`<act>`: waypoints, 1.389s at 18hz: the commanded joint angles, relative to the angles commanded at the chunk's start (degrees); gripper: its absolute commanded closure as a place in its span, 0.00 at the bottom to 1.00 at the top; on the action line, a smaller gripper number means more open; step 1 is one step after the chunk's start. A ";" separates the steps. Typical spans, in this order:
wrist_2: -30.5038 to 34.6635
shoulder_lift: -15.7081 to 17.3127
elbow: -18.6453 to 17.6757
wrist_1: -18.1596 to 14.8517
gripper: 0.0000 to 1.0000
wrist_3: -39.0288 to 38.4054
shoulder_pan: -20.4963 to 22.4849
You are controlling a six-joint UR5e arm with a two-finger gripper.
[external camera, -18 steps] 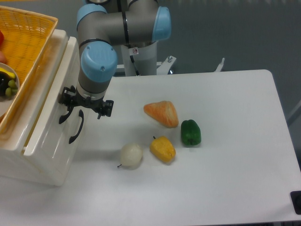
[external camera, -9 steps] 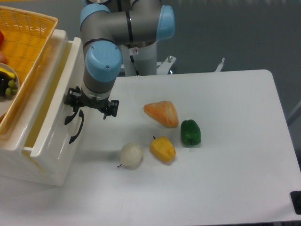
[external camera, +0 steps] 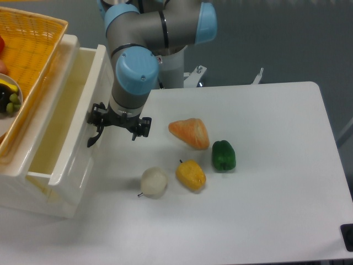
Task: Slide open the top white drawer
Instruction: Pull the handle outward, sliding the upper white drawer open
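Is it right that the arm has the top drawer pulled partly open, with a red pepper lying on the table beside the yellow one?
Not quite: the camera view shows a green pepper, not red, beside the yellow one. The rest holds: the top drawer is partly open, gripper at its front.

A white rectangular table (external camera: 276, 221) with rounded corners fills most of the view under even, soft light. Behind it rises a plain grey-blue wall (external camera: 287, 38).

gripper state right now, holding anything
Gripper: open, one finger hooked behind the black handle of the top white drawer.
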 joint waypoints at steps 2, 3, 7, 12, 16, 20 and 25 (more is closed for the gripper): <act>0.62 0.00 0.00 0.09 0.00 0.00 0.18; 0.89 0.00 0.00 0.09 0.00 0.09 0.44; 1.33 0.00 0.26 0.09 0.00 0.87 1.67; 1.42 0.00 0.18 0.00 0.00 2.55 2.19; 1.42 0.09 0.26 0.00 0.00 2.64 2.81; 1.33 -0.17 1.49 -0.09 0.00 3.51 3.08; 1.42 0.09 1.58 -1.32 0.00 6.42 4.39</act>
